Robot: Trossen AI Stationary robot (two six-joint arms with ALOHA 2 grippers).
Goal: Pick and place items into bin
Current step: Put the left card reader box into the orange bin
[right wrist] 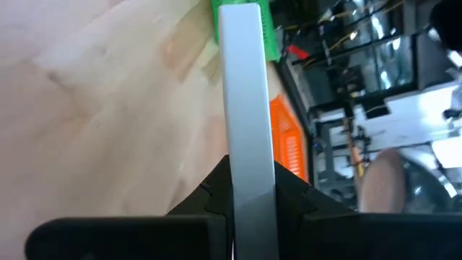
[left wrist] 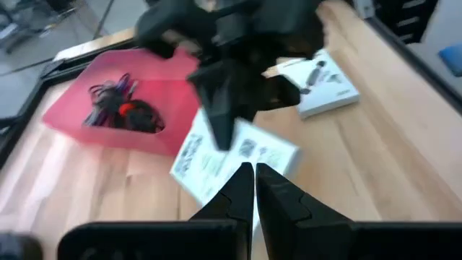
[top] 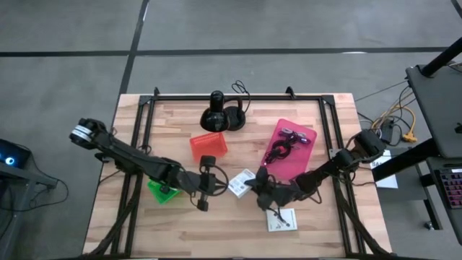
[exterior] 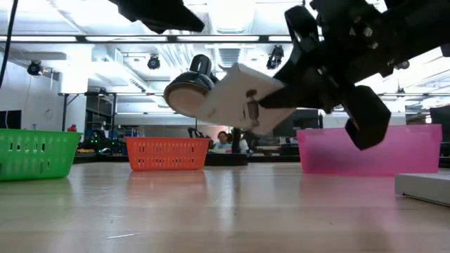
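Leftmost on the pale wooden desk sits a small green mesh basket, partly under the left arm. That arm reaches in from the desk's left edge, and its left tool hangs just right of the green basket; in the left wrist view its two dark fingers stand closed together with nothing between them.

Behind it, toward the far side, is an orange mesh basket, and beyond that a black round-based stand with a cord near the desk's far rail.

At the middle, a flat white printed card box is held clear of the desk by the right tool, which clamps it by one edge. The right wrist view shows the box edge-on, pinched between the two fingers, and the low view shows it tilted in the air above the wood.

Right of that, near the front, a second white printed card box lies flat on the desk, partly under the right arm.

Farther right and back stands the pink rectangular bin, set at an angle. Inside it lie a black coiled cable and a purple strap. The right arm comes in from the desk's right edge.
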